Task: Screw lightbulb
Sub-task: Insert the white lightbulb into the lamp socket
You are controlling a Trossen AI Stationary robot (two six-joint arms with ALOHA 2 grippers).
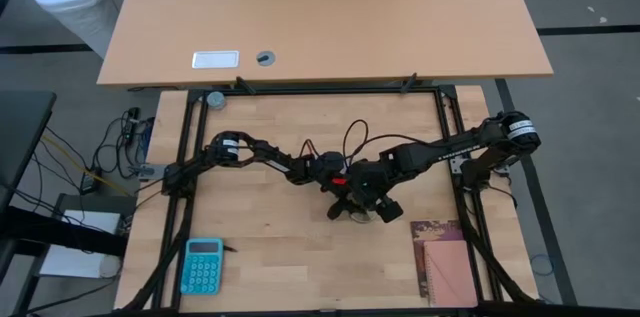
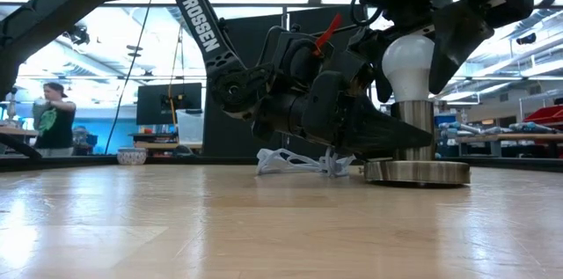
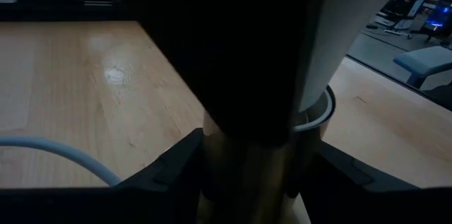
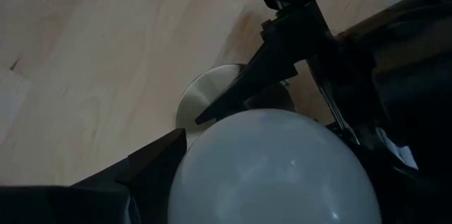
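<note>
Wooden table [image 1: 280, 257], mid-area toward the right edge: lightbulb [image 2: 412, 59] stands upright in the socket [image 2: 417, 160]. Right gripper [image 2: 440, 46] clasps the bulb's globe from above; left gripper [image 2: 369, 134] clamps the socket's stem, low by the base disc.

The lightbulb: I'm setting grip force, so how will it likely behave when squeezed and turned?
The lightbulb looks smooth and rounded, so it may slip in the right end effector. Its globe is probably thin and fragile. Standing upright in the socket, held by the left end effector, it seems unlikely to tip.
</note>
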